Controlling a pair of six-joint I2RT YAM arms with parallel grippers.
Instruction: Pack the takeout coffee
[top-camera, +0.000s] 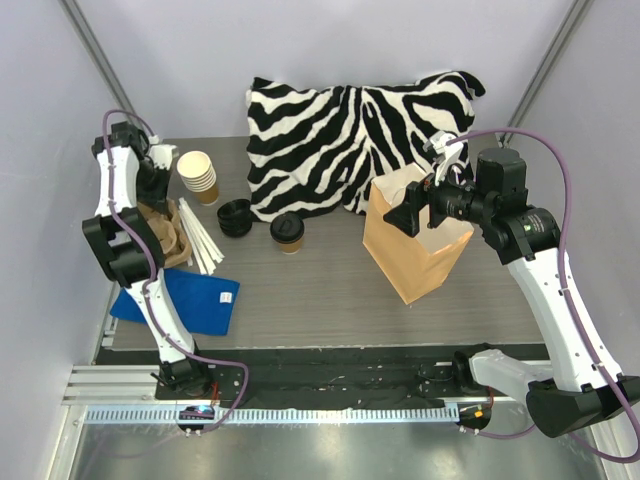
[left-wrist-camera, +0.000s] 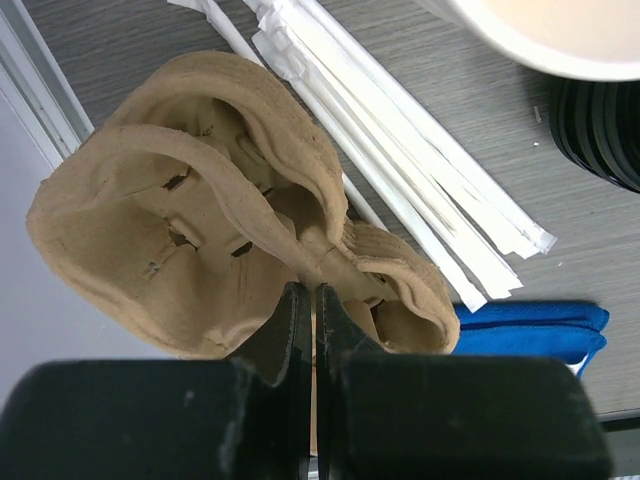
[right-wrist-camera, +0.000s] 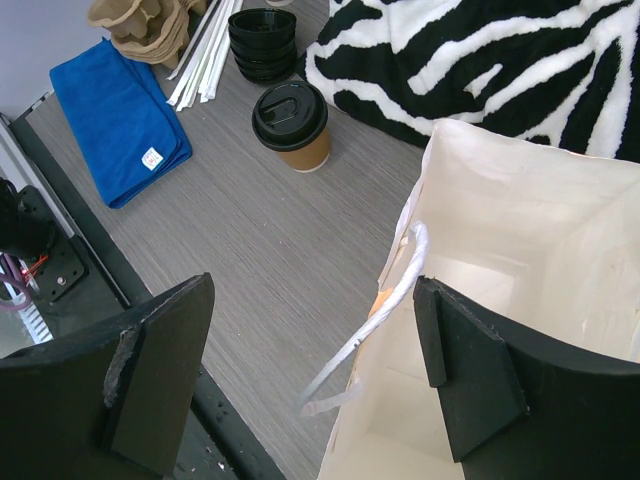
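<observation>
Left fingers closed on cup carrier ridge, apparently gripping. Right fingers wide open astride bag rim. The takeout coffee sits beyond them.

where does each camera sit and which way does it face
Top external: above and behind the bases, looking down on the table; left arm, right arm show.
Left wrist: on the left arm, facing down at the cup carrier; left jaws show, shut on it.
Right wrist: on the right arm, looking into the paper bag, past it to the takeout coffee; right jaws show, open.
Shared: top and right wrist show the coffee.
</observation>
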